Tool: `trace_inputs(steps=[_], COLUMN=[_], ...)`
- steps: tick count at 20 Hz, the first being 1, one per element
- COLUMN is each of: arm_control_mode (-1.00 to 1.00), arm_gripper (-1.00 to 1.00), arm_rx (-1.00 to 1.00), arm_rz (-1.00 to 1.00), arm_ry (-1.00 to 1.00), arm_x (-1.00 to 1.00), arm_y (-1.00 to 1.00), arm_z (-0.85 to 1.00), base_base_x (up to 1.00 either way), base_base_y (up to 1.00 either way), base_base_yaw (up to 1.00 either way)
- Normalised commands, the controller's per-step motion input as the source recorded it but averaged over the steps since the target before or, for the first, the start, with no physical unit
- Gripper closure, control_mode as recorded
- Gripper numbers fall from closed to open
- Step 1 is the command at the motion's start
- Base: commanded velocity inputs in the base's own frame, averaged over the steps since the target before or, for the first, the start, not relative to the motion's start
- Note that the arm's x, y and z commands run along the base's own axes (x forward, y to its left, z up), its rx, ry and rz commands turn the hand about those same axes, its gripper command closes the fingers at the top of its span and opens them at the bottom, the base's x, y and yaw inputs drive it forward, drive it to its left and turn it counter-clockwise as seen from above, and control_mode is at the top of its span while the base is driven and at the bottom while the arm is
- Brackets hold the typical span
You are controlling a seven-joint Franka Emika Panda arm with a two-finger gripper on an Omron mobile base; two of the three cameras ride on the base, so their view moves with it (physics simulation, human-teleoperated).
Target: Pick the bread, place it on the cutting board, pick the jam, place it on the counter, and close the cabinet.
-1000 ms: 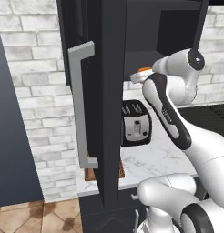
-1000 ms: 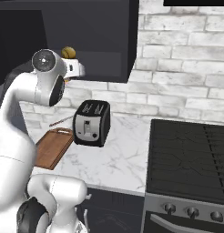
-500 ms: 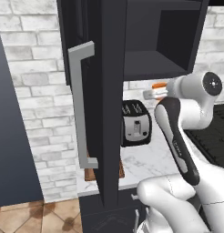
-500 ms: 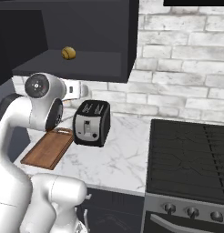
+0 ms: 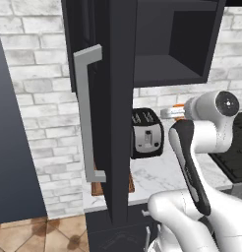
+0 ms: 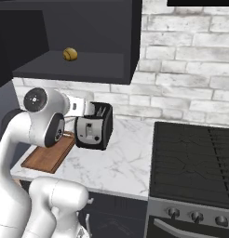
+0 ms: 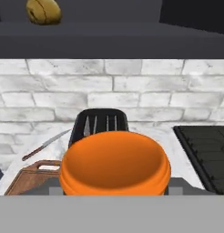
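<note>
The jam [image 7: 114, 164], an orange jar, sits large and close in the hand view, and my gripper [image 7: 114, 184] is shut on it. From the left base view the jam [image 5: 178, 106] peeks out at the gripper [image 5: 171, 112], just right of the toaster's top. The bread [image 6: 70, 54] lies on the open cabinet's shelf, well above the gripper [image 6: 84, 106]; the hand view has the bread [image 7: 43, 10] at its top left. On the counter [image 6: 123, 162] the cutting board [image 6: 48, 155] lies left of the toaster, its handle end nearest the wall. The cabinet door [image 5: 93, 98] stands open.
A black toaster [image 6: 93, 126] stands on the counter directly under and in front of the gripper. A knife [image 7: 44, 145] lies behind the board by the brick wall. The black stovetop [image 6: 195, 158] takes up the right side. The open door's grey bar handle [image 5: 84, 113] juts out to the left.
The arm has come down from cabinet shelf height to just above the toaster, carrying the jam. The bread stays on the shelf.
</note>
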Motion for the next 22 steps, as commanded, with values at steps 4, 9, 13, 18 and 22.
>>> trace_inputs(steps=[4,9,13,18,22], arm_control_mode=[-1.00,-1.00,-1.00,-1.00,-1.00], arm_gripper=[1.00,1.00,1.00,1.00,1.00], arm_rx=[0.08,0.11,0.06,0.00,0.00], arm_rz=[-0.13,-0.04,0.00,0.00,0.00], arm_ry=[0.24,0.17,0.06,0.00,0.00], arm_x=[-0.01,0.00,0.06,0.00,0.00], arm_y=[-0.20,-0.18,-0.15,-0.09,-0.01], arm_z=[-0.24,-0.32,-0.40,-0.43,-0.41], base_base_x=[0.00,0.00,0.00,0.00,0.00], base_base_y=[0.00,0.00,0.00,0.00,0.00], base_base_yaw=[0.00,0.00,0.00,0.00,0.00])
